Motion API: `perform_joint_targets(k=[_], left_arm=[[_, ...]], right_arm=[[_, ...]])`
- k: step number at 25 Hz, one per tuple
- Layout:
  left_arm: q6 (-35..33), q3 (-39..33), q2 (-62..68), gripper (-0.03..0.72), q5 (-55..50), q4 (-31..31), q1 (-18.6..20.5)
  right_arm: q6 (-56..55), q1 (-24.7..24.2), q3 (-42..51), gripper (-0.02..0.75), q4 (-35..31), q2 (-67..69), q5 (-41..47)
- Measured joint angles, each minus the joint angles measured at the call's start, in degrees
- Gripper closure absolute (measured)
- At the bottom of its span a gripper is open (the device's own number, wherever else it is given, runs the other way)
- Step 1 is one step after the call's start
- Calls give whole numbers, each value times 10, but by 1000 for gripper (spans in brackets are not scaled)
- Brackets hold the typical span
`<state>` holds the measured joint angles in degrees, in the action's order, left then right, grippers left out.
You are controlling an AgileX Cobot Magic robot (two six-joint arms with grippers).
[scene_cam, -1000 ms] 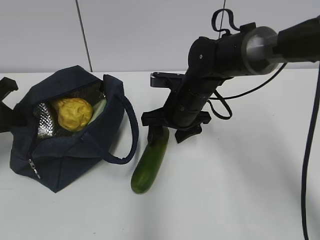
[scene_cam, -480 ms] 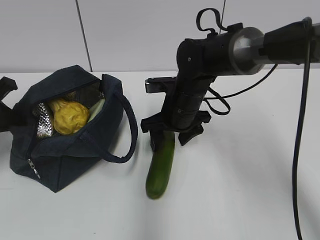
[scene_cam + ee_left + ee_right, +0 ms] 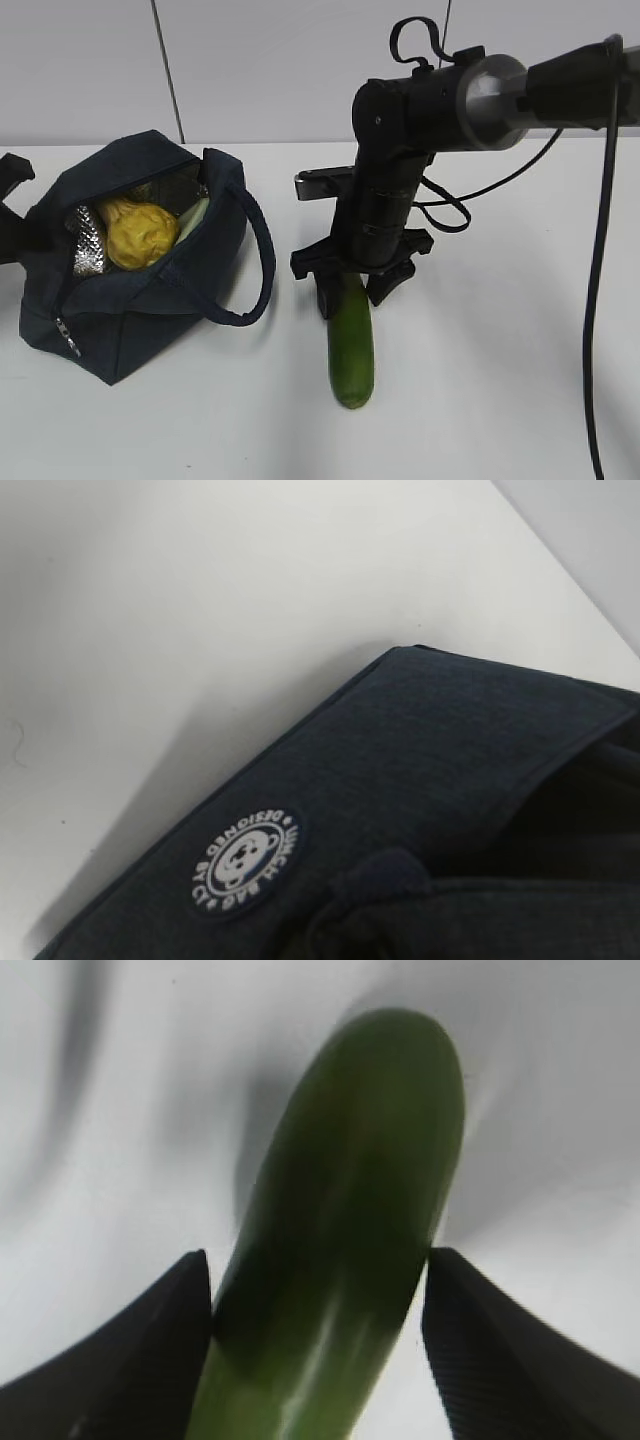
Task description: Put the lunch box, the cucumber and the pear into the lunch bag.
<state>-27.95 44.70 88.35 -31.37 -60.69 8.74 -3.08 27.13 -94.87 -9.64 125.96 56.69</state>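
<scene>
The navy lunch bag [image 3: 150,300] lies open at the left, silver lining [image 3: 88,250] showing. The yellow pear [image 3: 140,235] sits inside it, with a pale green sliver of the lunch box [image 3: 196,216] beside it. The dark green cucumber [image 3: 350,350] lies right of the bag, its near end pointing at me. My right gripper [image 3: 354,298] points down and is closing around the cucumber's far end; in the right wrist view its fingers [image 3: 160,1350] flank the cucumber [image 3: 350,1210]. My left gripper [image 3: 12,175] is a dark shape at the bag's left edge. The left wrist view shows the bag [image 3: 450,740] and the white table.
The bag's loop handle [image 3: 262,262] arches out toward the cucumber. A round bear logo patch [image 3: 247,864] is on the bag's side. The white table [image 3: 500,380] runs back to a grey wall. The right arm's cable [image 3: 605,300] hangs at the right.
The right gripper shifted slightly right and the cucumber swung with it, from slanting down-left to pointing nearly straight at me. The bag and left gripper stayed put.
</scene>
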Motion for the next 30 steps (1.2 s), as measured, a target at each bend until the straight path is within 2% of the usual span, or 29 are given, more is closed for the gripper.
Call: perform_joint_targets(k=[7,13,21,30], left_arm=[[0,0,0,687,-3,-1,0],[0,0,0,687,-4,-1,0],[0,0,0,687,-4,-1,0],[0,0,0,687,-4,-1,0]], right_arm=[[-1,0,0,251,15,0,19],[-1,0,0,321,19,0,24],[3,0,-1,328,21,0,28],[11,0,-3,374,21,0,32]])
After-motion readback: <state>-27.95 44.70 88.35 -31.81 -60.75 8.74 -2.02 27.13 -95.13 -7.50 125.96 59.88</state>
